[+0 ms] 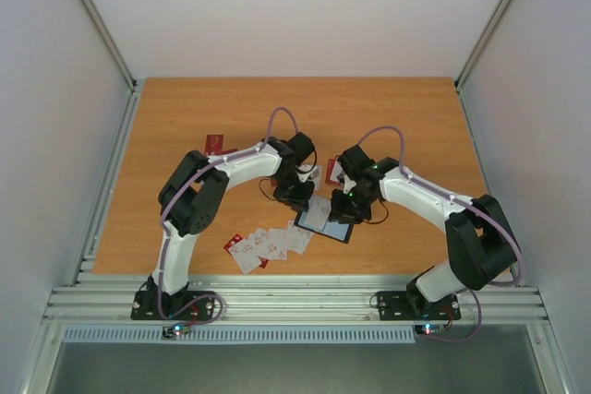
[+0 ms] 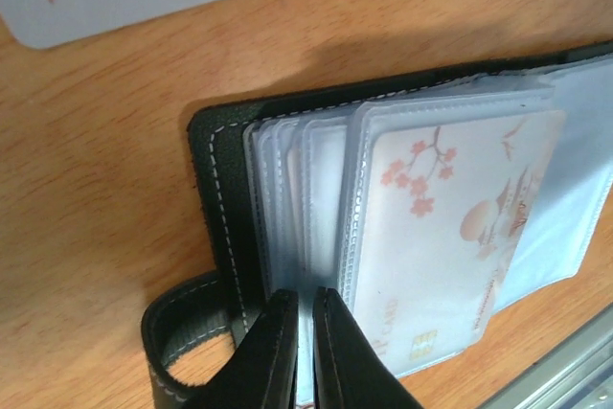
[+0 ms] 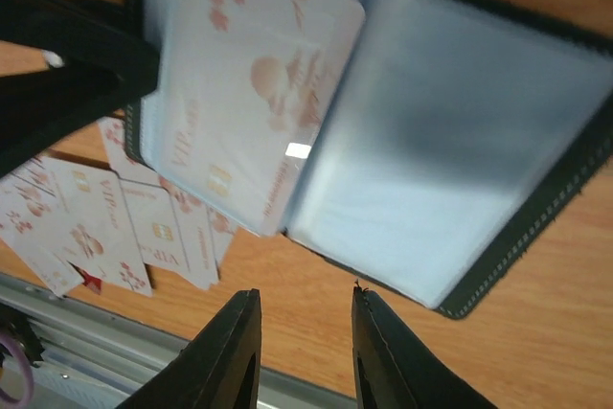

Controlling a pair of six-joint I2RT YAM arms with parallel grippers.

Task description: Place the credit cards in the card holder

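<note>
Pressed together on a clear sleeve of the card holder point(image 2: 225, 189) is the left gripper point(image 2: 305, 352), while the right gripper point(image 3: 302, 352) is held spread and empty just short of it. Nearest the bases, white credit cards point(image 1: 268, 246) are fanned on the table point(image 1: 406, 117). Just beyond, the holder is laid open between the arms, one blossom-printed card point(image 2: 450, 237) sleeved inside, and farther back a red card point(image 1: 214, 143) is seen.
</note>
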